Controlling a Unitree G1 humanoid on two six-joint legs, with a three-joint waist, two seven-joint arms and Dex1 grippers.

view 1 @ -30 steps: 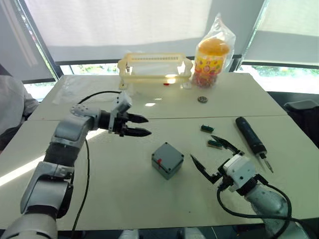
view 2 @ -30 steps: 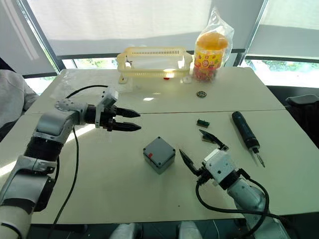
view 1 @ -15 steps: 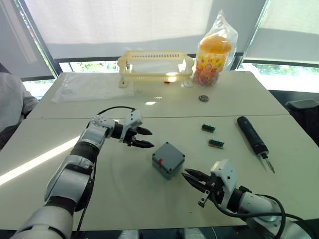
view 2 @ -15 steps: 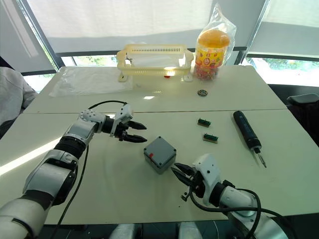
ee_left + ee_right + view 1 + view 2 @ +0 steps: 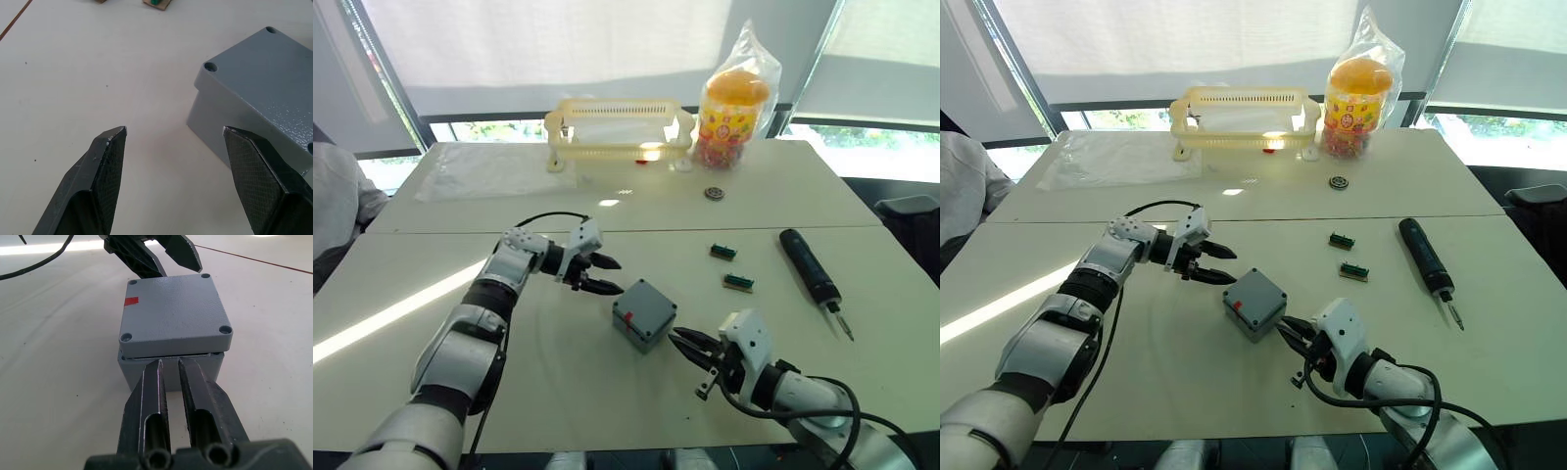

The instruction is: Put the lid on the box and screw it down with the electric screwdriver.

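My left claw point(image 5: 607, 274) gapes wide just beside the box point(image 5: 643, 315), which sits mid-tabletop with the lid point(image 5: 173, 313) already on top. My right claw point(image 5: 686, 345), fingers nearly together, noses at the box's near side. The electric screwdriver point(image 5: 810, 274) lies toward the right edge.

I see the box point(image 5: 1254, 303) at frame centre on the counter point(image 5: 1410, 196), lid point(image 5: 1257, 290) on top. My left tool point(image 5: 1219, 265) sits just upper left of it, fingers apart; my right tool point(image 5: 1293, 338) sits at its lower right. The electric screwdriver point(image 5: 1425, 258) lies at right.
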